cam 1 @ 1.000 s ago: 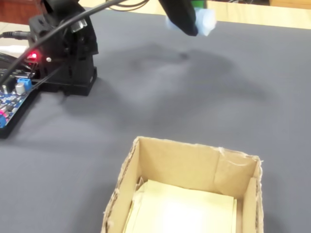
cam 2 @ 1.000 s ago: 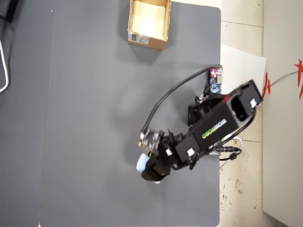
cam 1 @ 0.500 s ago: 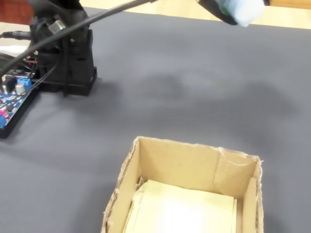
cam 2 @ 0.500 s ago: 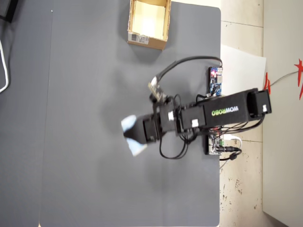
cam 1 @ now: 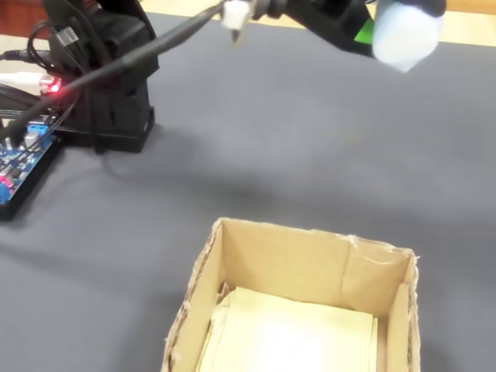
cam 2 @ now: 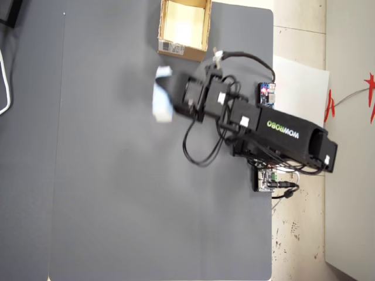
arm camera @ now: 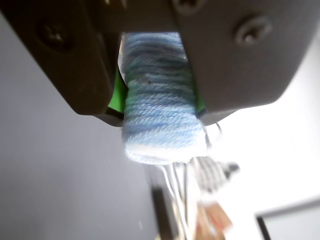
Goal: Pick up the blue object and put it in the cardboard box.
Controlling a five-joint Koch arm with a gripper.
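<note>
Dark grey cloth covers the table, with pale floor seen past its right edge in the overhead view. At the top of that view, the cardboard box stands open with its pale inside showing and a white printed label along its near outer side. The blue object is held off the cloth in the gripper, below and to the left of the box in the overhead view and well apart from it. In the wrist view the pale, ribbed roll is seen clamped between the two dark jaws, which are closed narrowly on its flanks, its lower end sticking out beyond them. In the fixed view the roll is seen blurred at the top right, high above the cloth and beyond the box's far wall. A blue circuit board with a red light lies by the arm's base at the left of that view. The carrying step is judged to be in hand: the grasp is made, the placing is not yet done. The next move is judged to call for the roll to be brought over the box opening, lowered inside the walls, and only then released; the box is small, so a release short of the rim would likely drop the roll on the cloth.
</note>
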